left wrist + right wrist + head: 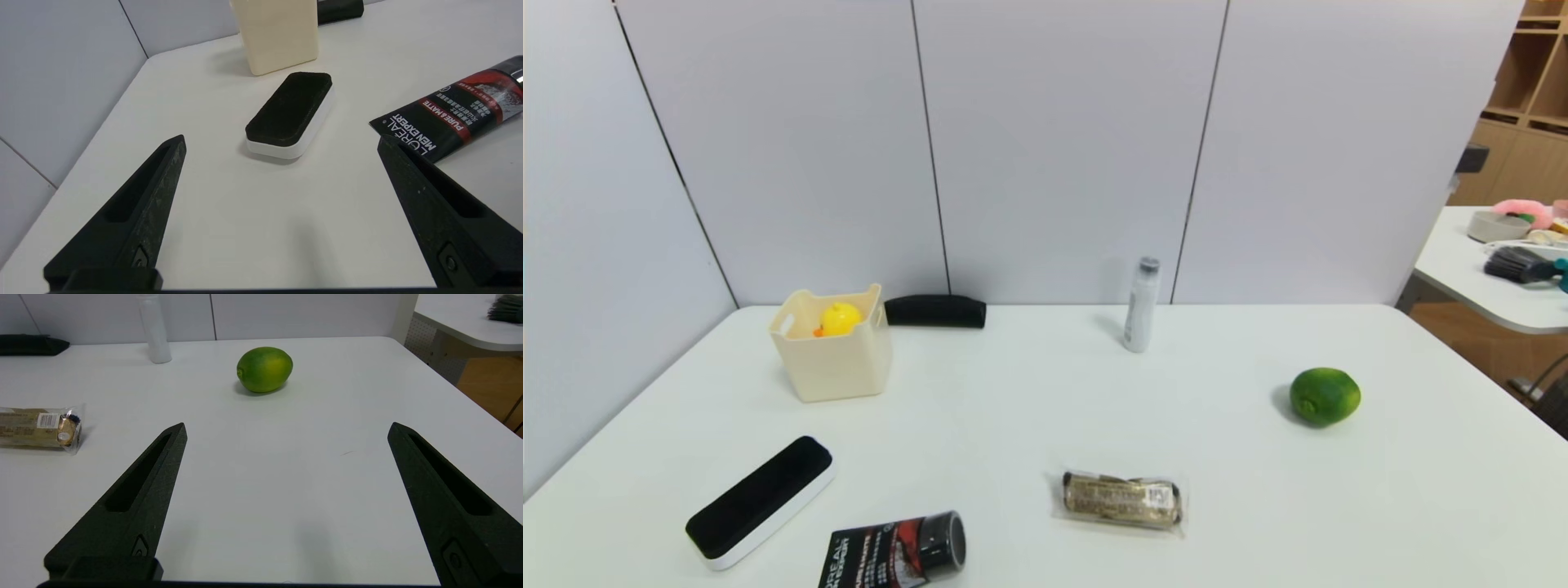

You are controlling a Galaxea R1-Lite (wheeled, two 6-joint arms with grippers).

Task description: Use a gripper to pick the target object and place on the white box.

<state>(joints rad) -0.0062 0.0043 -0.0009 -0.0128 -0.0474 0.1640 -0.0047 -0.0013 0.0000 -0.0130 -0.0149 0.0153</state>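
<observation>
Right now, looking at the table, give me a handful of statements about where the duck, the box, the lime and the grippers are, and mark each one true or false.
1. The yellow duck sits inside the white box. True.
2. The left gripper is shut on the eraser. False: its fingers are spread wide and hold nothing; the eraser lies on the table ahead of it.
3. The lime lies on the table's right side, apart from everything else. True.
4. The right gripper is holding the lime. False: it is open and empty, with the lime farther ahead.
5. The white bottle lies flat beside the snack packet. False: it stands upright near the back wall.
</observation>
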